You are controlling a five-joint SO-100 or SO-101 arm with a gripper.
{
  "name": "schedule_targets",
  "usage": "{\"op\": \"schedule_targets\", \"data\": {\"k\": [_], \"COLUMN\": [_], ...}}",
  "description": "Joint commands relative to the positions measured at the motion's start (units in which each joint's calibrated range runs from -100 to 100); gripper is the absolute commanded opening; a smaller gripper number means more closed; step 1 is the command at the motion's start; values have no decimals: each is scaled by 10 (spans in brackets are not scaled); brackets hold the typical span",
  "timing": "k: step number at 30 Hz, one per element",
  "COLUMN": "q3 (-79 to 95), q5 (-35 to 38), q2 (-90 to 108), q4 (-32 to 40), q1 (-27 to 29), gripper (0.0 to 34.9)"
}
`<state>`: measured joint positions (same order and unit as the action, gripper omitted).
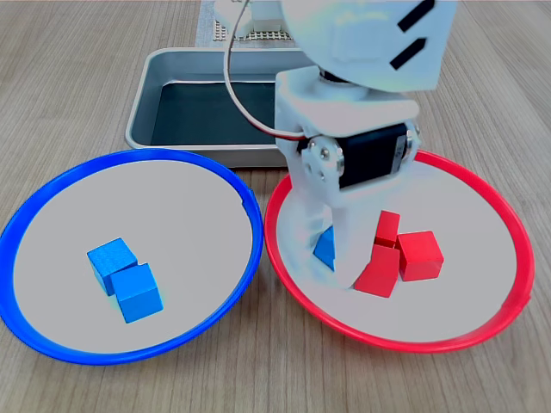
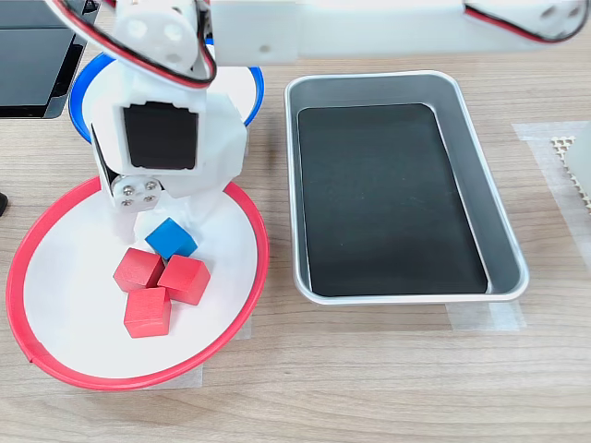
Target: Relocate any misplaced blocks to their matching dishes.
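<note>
My fingers (image 2: pixel 155 231) straddle the blue cube (image 2: pixel 171 239) in the red-rimmed plate (image 2: pixel 251 268), beside three red cubes (image 2: pixel 148 311); my own body hides whether they grip it. The blue-rimmed plate (image 1: pixel 52 185) holds two blue cubes (image 1: pixel 125 278).

Bright, even overhead light, soft faint shadows, sharp focus, slight blur on the near arm.

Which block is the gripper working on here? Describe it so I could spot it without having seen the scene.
Find the red-rimmed plate beside the silver tray. On it lie four cubes, just under the white gripper. The one meant is the blue cube, right at the gripper's fingers and next to three red cubes: the only blue thing on that plate.
</note>
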<state>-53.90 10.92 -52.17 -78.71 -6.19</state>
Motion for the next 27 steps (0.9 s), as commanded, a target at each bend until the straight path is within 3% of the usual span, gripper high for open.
{"op": "schedule_targets", "data": {"k": [1, 16, 27], "q3": [-19, -14, -19], "q5": [4, 7, 13], "q2": [2, -3, -10], "q4": [-3, -19, -26], "q1": [-7, -31, -36], "gripper": [154, 155, 134]}}
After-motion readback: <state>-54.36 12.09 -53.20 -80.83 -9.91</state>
